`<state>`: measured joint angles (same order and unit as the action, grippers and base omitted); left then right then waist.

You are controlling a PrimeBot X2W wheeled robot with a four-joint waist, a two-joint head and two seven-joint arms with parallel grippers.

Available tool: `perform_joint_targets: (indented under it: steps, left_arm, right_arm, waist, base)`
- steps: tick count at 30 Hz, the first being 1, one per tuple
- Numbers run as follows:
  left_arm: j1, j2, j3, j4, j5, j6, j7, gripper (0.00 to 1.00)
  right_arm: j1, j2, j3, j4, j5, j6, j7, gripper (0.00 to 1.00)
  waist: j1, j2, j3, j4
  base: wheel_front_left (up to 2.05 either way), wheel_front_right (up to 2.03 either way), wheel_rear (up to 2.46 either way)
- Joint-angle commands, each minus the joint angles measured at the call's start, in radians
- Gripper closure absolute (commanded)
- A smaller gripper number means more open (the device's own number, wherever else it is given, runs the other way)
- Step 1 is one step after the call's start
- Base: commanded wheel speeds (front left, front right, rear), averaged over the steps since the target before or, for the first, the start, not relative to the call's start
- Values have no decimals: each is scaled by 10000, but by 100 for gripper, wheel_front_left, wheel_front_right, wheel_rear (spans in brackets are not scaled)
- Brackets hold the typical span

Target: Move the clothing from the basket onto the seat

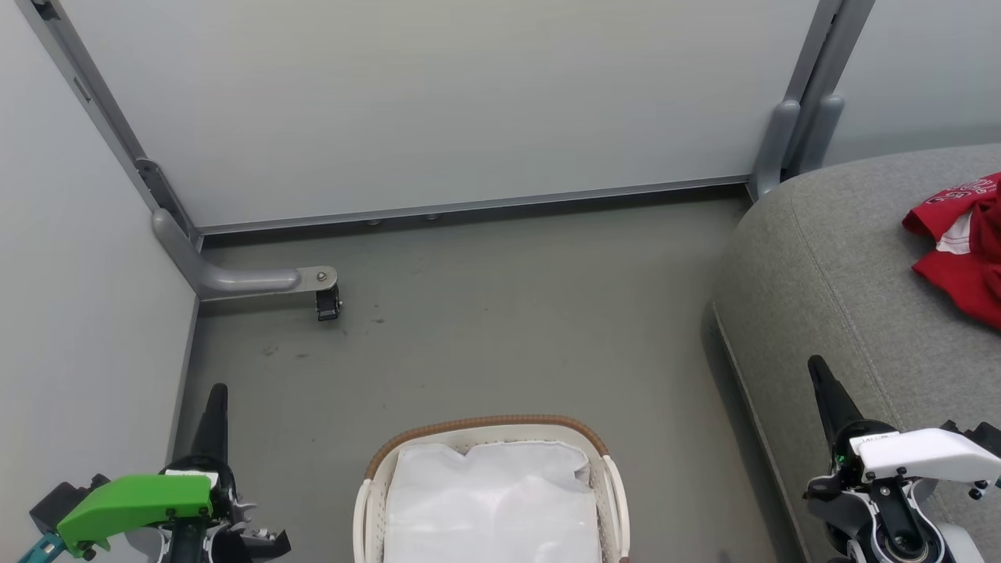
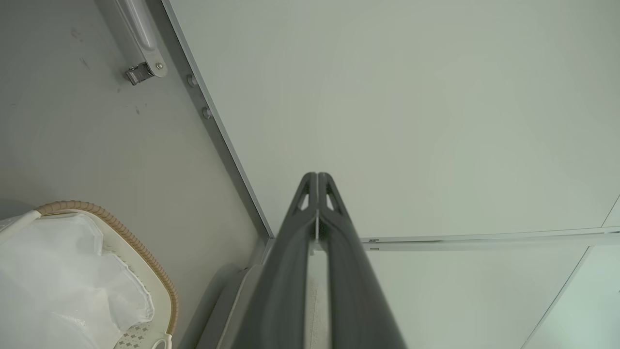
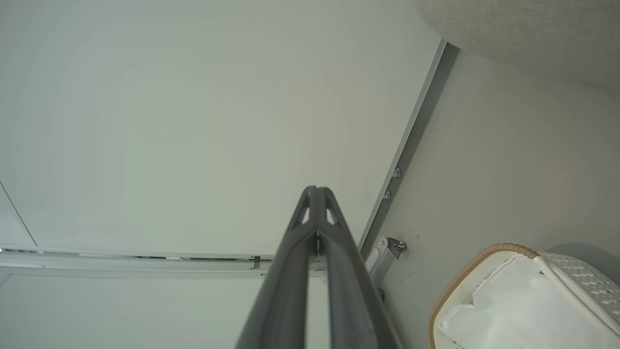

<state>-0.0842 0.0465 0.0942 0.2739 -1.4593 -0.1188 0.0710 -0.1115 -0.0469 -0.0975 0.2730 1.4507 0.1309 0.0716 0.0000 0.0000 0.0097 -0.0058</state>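
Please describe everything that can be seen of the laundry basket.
The basket is oval, of white perforated plastic, with a brown woven rim and white handles at its sides. A rumpled white fabric liner covers its inside. It stands upright on the grey floor, apart from the grey seat; the head view's bottom edge cuts off its near part.

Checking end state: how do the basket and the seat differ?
The basket is white plastic with a brown woven rim; the seat is grey fabric. The basket is far smaller than the seat. The basket holds a white liner; the seat bears the red clothing. Both stand on the floor.
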Motion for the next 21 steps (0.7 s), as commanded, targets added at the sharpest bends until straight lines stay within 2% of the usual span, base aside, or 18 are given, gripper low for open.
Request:
perform_joint_targets:
  steps: [1, 21]
  left_arm:
    - [-237, 57, 51, -82, -240, -70, 74, 100]
    - [-314, 64, 217, -300, -1493, -143, 432, 100]
  right_arm:
    - [32, -57, -53, -98, 239, -2, 72, 100]
    - [58, -58, -179, -302, 1555, -2, 440, 100]
  waist:
    - [0, 0, -4, 4]
    - [0, 0, -61, 53]
  base:
    - [0, 0, 0]
    - [0, 0, 0]
